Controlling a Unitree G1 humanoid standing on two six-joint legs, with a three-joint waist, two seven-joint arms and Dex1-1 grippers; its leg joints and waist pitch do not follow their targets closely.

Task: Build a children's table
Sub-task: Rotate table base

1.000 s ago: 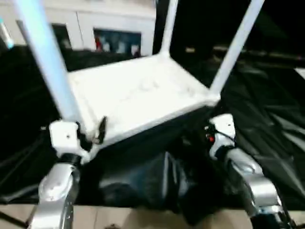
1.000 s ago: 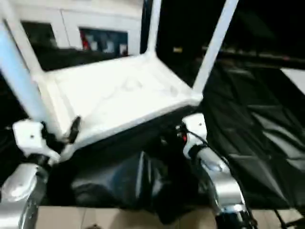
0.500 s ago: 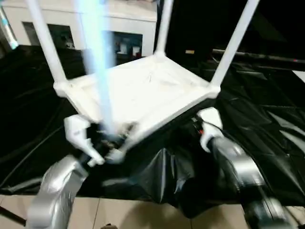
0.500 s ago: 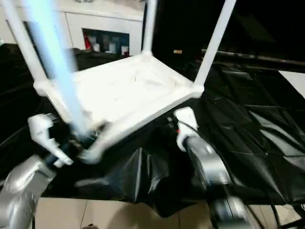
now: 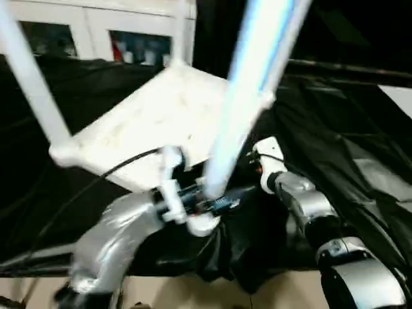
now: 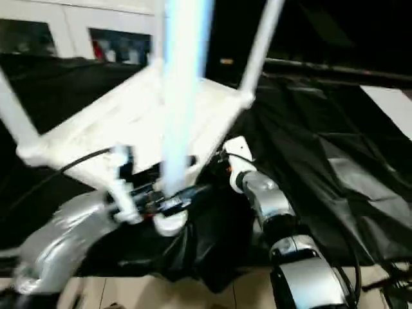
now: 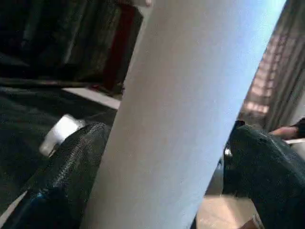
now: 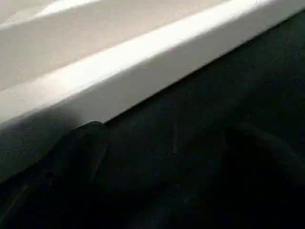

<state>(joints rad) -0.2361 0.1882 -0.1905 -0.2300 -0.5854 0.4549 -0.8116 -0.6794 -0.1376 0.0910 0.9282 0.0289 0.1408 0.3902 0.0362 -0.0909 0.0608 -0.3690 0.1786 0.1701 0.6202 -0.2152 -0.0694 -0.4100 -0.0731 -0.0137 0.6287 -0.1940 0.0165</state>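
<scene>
The children's table stands upside down on black sheeting, its white tabletop (image 5: 148, 122) tilted and its legs pointing up. My left gripper (image 5: 206, 206) reaches across the front and is shut on the base of the nearest leg (image 5: 248, 96), which is blurred. In the left wrist view that leg (image 7: 190, 109) lies against a black finger (image 7: 66, 171). Another leg (image 5: 32, 84) rises at the left corner. My right gripper (image 5: 257, 161) is open, low beside the right edge of the tabletop. The rim (image 8: 143, 62) runs just beyond its dark finger (image 8: 81, 148).
Black plastic sheeting (image 5: 347, 129) covers the ground around the table and bunches up in front of me. A white cabinet with glass doors (image 5: 96, 32) stands behind. Beige floor (image 5: 193, 290) lies at the near edge. A person's dark-clothed limb (image 7: 267, 162) appears in the left wrist view.
My left arm has swung to the right across the front with the leg in its grip, and the tabletop has turned with it. The right gripper stayed by the right edge.
</scene>
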